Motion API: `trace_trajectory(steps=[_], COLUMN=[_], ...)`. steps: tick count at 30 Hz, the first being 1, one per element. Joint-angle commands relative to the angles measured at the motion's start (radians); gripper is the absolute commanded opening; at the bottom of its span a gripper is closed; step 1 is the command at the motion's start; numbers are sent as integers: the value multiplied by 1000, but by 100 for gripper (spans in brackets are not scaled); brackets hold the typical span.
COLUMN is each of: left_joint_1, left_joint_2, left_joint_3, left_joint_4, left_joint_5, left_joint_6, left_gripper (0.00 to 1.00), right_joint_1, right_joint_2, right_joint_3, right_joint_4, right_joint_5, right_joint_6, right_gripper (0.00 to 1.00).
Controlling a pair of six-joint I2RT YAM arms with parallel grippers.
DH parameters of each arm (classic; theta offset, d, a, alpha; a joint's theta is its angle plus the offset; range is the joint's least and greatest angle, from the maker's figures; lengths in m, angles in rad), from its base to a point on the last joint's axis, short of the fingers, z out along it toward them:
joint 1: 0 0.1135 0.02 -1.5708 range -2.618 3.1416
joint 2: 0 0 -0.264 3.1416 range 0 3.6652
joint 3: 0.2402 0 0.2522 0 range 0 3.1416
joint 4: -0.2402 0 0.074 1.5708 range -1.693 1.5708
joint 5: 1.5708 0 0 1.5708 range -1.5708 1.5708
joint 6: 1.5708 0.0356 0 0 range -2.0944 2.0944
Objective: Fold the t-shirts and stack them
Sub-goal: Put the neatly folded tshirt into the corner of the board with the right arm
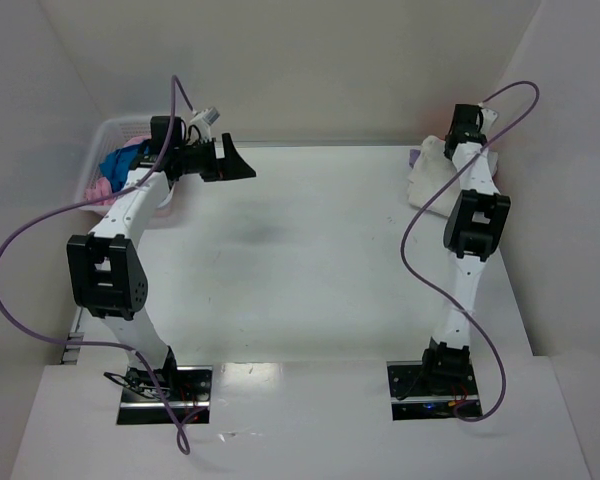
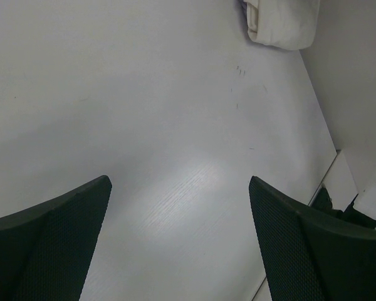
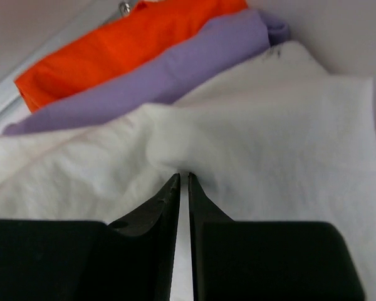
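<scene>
My right gripper (image 3: 182, 175) is shut, its tips pinching a fold of the cream-white t-shirt (image 3: 282, 144). This shirt lies on top of a lavender-purple t-shirt (image 3: 175, 63) and an orange t-shirt (image 3: 125, 41). In the top view this pile (image 1: 427, 178) sits at the table's far right, under the right wrist. My left gripper (image 1: 238, 160) is open and empty, above the table left of centre; its fingers (image 2: 62, 238) frame bare table. Blue (image 1: 118, 163) and pink (image 1: 100, 188) t-shirts lie bunched in the basket.
A white lattice basket (image 1: 108, 135) stands at the far left corner beside the left arm. White walls close in the table at the back and on both sides. The cream-white shirt (image 2: 282, 25) also shows far off in the left wrist view.
</scene>
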Motion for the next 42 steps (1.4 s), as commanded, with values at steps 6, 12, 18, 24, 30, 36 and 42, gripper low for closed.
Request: trace_trajectory(steps=[6, 12, 18, 24, 30, 36, 42], left_joint_1=[-2, -2, -2, -2, -2, -2, -20], left_joint_2=[16, 16, 25, 25, 25, 16, -69], left_joint_3=[44, 64, 85, 85, 85, 76, 65], left_joint_4=[-4, -24, -24, -24, -24, -24, -15], left_joint_5=[45, 20, 20, 2, 2, 2, -12], left_joint_6=[40, 49, 49, 49, 49, 49, 75], left_gripper=[98, 98, 99, 99, 99, 99, 99], right_joint_1=[-5, -5, -5, -5, -25, -25, -5], right_joint_2=[212, 275, 338, 421, 430, 416, 237], right_joint_3=[311, 368, 456, 600, 600, 637, 683], right_joint_4=[-88, -113, -80, -93, -80, -120, -165], right_joint_5=[11, -11, -45, -83, -144, -219, -266], right_joint_6=[-29, -29, -60, -72, -63, -54, -81], right_gripper=[15, 18, 19, 22, 24, 48, 57])
